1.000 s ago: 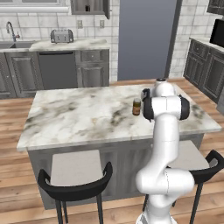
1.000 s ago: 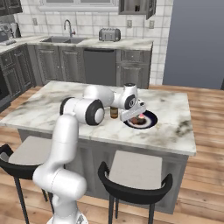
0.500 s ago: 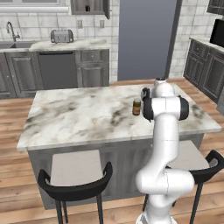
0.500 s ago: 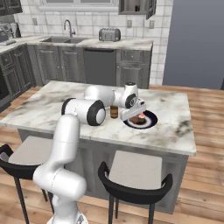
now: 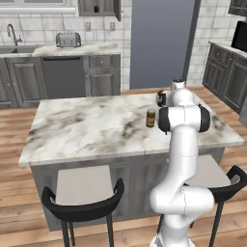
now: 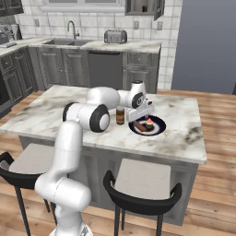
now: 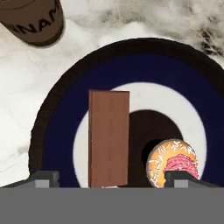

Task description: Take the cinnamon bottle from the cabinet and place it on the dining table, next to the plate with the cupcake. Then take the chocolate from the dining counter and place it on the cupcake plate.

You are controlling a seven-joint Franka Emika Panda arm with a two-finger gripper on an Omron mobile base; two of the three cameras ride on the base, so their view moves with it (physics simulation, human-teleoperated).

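The chocolate (image 7: 108, 138), a flat brown bar, lies on the dark blue plate (image 7: 65, 100) with a white ring, beside the cupcake (image 7: 173, 162) with orange and pink topping. My gripper (image 7: 113, 177) hovers just over the bar, open, its fingertips (image 7: 43, 177) well clear of it on both sides. The brown cinnamon bottle (image 7: 33, 22) stands on the marble next to the plate. In the right base view the gripper (image 6: 140, 113) hangs over the plate (image 6: 159, 126), with the chocolate (image 6: 139, 126) and the cupcake (image 6: 149, 123) below it and the bottle (image 6: 120, 115) off to the side. My arm hides the plate in the left base view, where the bottle (image 5: 151, 117) shows.
The marble island (image 6: 184, 138) carries everything. Two black stools (image 6: 140, 184) (image 6: 23, 161) stand at its near side. A toaster (image 6: 115, 36) and sink faucet (image 6: 72, 28) sit on the back counter. An open wall cabinet (image 6: 144, 7) hangs above.
The gripper has gone from shut on the chocolate to open, and the bar now rests on the plate. The arm has raised the gripper from the plate.
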